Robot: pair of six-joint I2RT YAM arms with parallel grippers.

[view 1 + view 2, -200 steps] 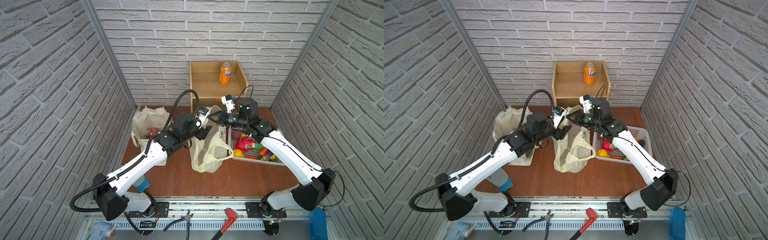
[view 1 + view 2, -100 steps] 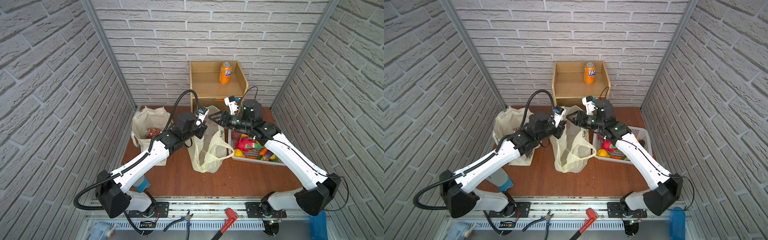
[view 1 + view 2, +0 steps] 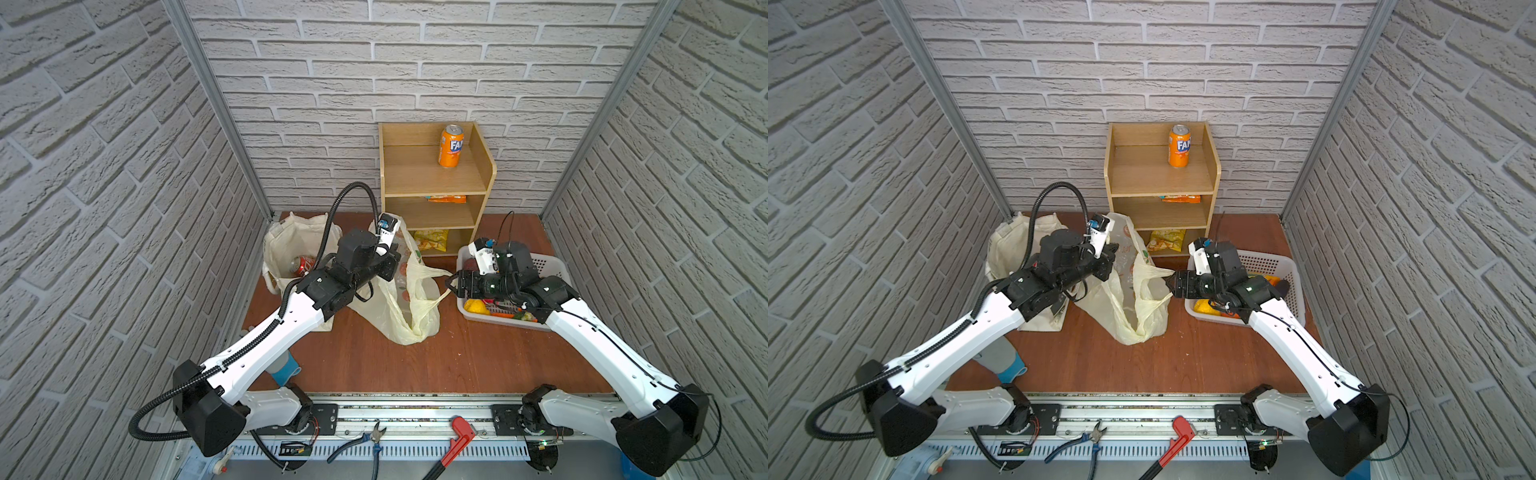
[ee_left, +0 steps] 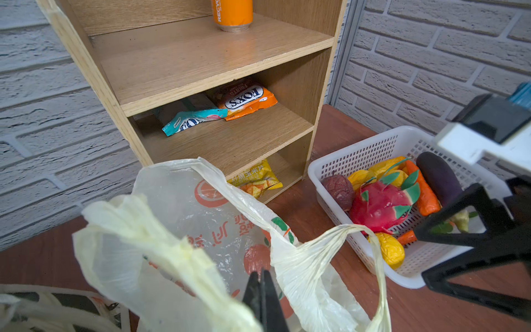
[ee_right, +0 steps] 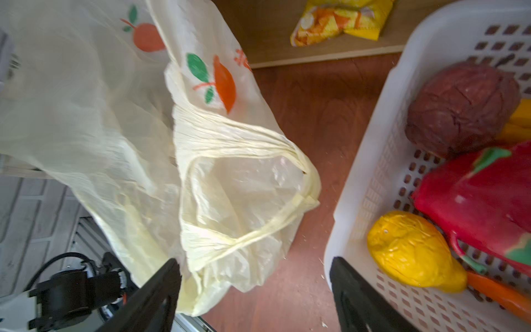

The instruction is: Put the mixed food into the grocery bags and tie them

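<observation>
left gripper (image 4: 263, 283): newly pinched together on carrier bag (image 4: 172, 224) rim | right gripper (image 5: 255, 287): newly apart, handle (image 5: 301, 184) let go | loading likely next

White faux-brick walls (image 3: 415, 62), reddish-brown wooden floor (image 3: 478, 361), small three-tier wooden shelf unit (image 3: 434, 183) against the back.

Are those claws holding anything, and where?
The left gripper pinches the plastic bag at its rim beside a handle; the right gripper is open, holding nothing.
</observation>
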